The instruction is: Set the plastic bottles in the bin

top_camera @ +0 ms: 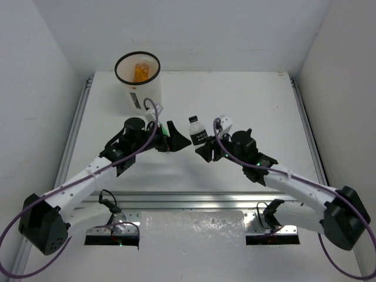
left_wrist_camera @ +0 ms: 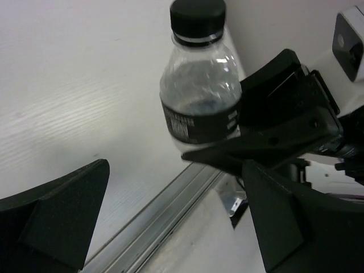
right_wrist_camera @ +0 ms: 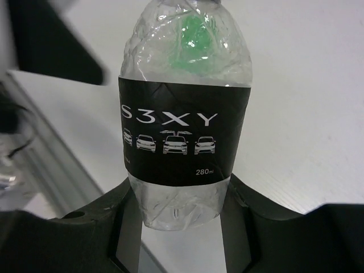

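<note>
- A clear plastic bottle (right_wrist_camera: 182,131) with a black cap is held upright above the middle of the white table (top_camera: 252,100). Its dark label reads "S3XY" above a row of four little white cars.
- The right end effector (top_camera: 202,145) is pinching this bottle low down. One black finger (right_wrist_camera: 85,227) is pressed against each side, just under the label.
- The bottle's base is well clear of the table.
- The left end effector (top_camera: 174,138) is spread wide with nothing between its fingers. It sits just beside the bottle on the opposite side, facing it.
- A green blur shows through the upper part of the clear plastic in the right wrist view. It is too smeared to name.
- The bin (top_camera: 144,94), tall and white with a black rim, stands at the far left of the table, well apart from the gripped bottle.
- Orange bottles (top_camera: 140,71) lie inside the bin. How many, I cannot make out.
</note>
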You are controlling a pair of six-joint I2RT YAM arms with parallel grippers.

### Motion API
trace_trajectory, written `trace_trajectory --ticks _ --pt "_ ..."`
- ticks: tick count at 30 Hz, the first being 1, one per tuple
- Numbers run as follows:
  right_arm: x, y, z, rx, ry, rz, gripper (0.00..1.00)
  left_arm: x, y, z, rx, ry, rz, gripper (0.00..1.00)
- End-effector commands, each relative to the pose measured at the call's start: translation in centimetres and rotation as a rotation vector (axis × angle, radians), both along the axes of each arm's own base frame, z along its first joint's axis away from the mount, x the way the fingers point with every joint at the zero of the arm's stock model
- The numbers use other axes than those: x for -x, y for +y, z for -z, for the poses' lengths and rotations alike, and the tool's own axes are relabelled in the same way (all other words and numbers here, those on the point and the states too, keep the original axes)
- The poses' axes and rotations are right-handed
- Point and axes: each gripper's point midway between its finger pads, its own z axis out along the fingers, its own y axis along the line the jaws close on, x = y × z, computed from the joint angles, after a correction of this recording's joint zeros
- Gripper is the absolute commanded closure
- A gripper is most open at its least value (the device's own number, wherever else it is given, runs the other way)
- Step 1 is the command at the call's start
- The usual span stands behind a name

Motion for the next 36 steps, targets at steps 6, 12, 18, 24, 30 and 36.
trace_trajectory --ticks 6,12,18,24,30,36 --pt "4.9 1.7 -9.4 -0.243 -0.241 -0.246 0.75 -1.1 -6.3 -7.7 0.242 -0.196 0.146 0.0" --pt "5.6 2.0 -11.3 -0.256 -0.272 -0.291 0.73 -0.9 -8.8 -9.5 0.304 -0.224 0.22 0.09" --pt "5.0 1.1 -12.0 -0.269 -0.283 -0.212 0.17 -1.4 -9.8 -11.2 0.281 -0.252 0.216 1.0" --pt "0.9 -6.3 -7.2 -0.02 -0.132 0.264 0.01 -10.4 0.0 -12.5 -0.065 -0.196 -0.376 1.0" --pt "1.2 -10.4 -3.3 0.113 -0.042 0.439 0.01 -18.8 15.6 -15.7 -0.279 -0.156 -0.895 1.0" --pt "2.6 -8.9 -0.3 0.06 0.041 0.362 0.01 -27.3 20.9 -15.8 -0.404 -0.158 -1.069 0.77"
